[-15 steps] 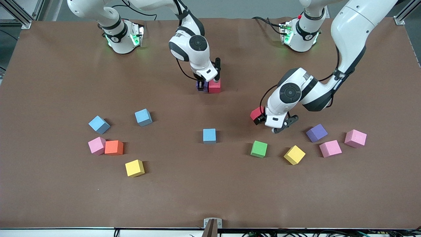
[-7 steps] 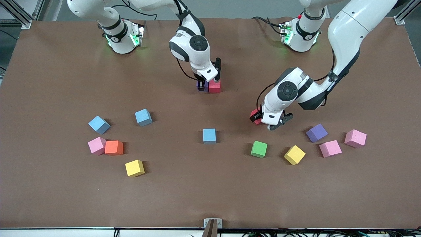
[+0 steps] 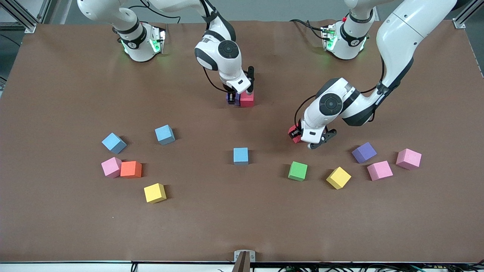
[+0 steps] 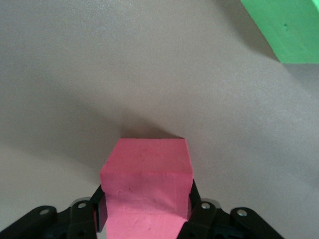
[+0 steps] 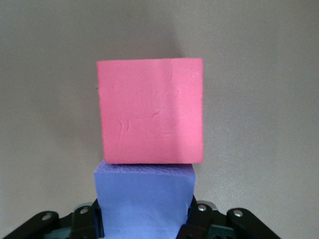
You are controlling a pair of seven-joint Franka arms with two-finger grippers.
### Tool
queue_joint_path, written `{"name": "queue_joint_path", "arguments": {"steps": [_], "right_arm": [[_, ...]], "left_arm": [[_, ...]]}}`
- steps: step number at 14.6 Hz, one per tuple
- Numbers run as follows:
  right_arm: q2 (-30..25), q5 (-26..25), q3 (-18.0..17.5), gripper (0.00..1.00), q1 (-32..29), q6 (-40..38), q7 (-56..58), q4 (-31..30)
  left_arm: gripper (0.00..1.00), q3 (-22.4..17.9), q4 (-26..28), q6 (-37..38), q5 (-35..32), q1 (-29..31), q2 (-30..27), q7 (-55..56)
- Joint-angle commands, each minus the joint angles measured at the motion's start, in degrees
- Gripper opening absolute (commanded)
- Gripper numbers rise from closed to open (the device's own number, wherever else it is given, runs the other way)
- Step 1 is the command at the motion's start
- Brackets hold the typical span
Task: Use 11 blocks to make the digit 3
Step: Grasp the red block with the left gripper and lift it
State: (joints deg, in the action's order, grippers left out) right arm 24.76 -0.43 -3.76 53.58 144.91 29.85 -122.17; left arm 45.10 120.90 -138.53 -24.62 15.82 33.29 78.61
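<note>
1. The digit 3 is judged barely begun: only two blocks stand together near the robots' end of the tabletop (image 3: 68,226), a purple block (image 3: 229,98) and a red block (image 3: 247,99) touching side by side.
2. The right claw (image 3: 231,99) is down at this pair, clenched on the purple block, which is pressed against the red block; this is confirmed in the right wrist view, where the purple block (image 5: 144,199) sits between the fingers with the red block (image 5: 151,110) just ahead of it.
3. The left claw (image 3: 297,135) is low at the tabletop, nearer the camera and toward the left arm's end, and is closed around a second red block (image 3: 293,132); in the left wrist view that block (image 4: 146,186) is seen between the fingers, resting on or just above the surface.
4. This block is judged the third piece, not yet carried to the pair.
5. Eleven loose blocks are counted across the row nearer the camera: three light blue (image 3: 240,155), three pink (image 3: 379,170), two yellow (image 3: 338,177), one orange (image 3: 131,169), one green (image 3: 297,170), plus another purple one (image 3: 364,152).
6. Nine places of the figure are still to be filled, so most of the work remains.
</note>
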Motion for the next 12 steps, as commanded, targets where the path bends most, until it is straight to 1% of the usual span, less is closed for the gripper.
{"name": "queue_joint_path", "arguments": {"steps": [1,2,5,6,8,9,10,11,12], "right_arm": [[1.87,-0.88,0.51,0.53,0.38,0.98,-0.32,1.23],[1.87,-1.06,0.51,0.53,0.30,0.98,-0.32,1.23],[1.87,-2.55,0.51,0.53,0.21,0.98,-0.32,1.23],[1.87,-2.56,0.51,0.53,0.21,0.98,-0.32,1.23],[1.87,-2.64,0.51,0.54,0.21,0.98,-0.32,1.23],[1.87,-2.64,0.51,0.61,0.12,0.98,-0.32,1.23],[1.87,-2.64,0.51,0.73,0.03,0.90,-0.32,1.23],[1.87,-2.64,0.51,1.00,-0.32,0.55,-0.32,1.23],[1.78,-2.64,0.51,1.00,-0.41,-0.06,-0.32,1.23]], "left_arm": [[0.37,0.43,-0.31,-0.60,-0.78,0.27,-1.03,5.82],[0.37,0.52,-1.28,-0.34,-0.87,0.09,-1.12,7.94],[0.36,0.69,-3.21,0.01,-0.69,-0.17,-1.38,9.80],[0.31,0.69,-3.39,0.10,-0.69,-0.17,-1.38,11.54],[0.29,2.00,-4.18,0.10,-0.69,-0.17,-1.47,15.41],[0.29,2.10,-4.36,0.19,-0.69,-0.17,-1.47,16.73],[0.29,2.36,-4.54,0.19,-0.69,-0.26,-1.47,18.75],[0.29,3.06,-4.54,0.19,-0.69,-0.52,-1.47,21.64],[0.27,3.33,-4.54,0.10,-0.69,-0.61,-1.47,25.24]]}}
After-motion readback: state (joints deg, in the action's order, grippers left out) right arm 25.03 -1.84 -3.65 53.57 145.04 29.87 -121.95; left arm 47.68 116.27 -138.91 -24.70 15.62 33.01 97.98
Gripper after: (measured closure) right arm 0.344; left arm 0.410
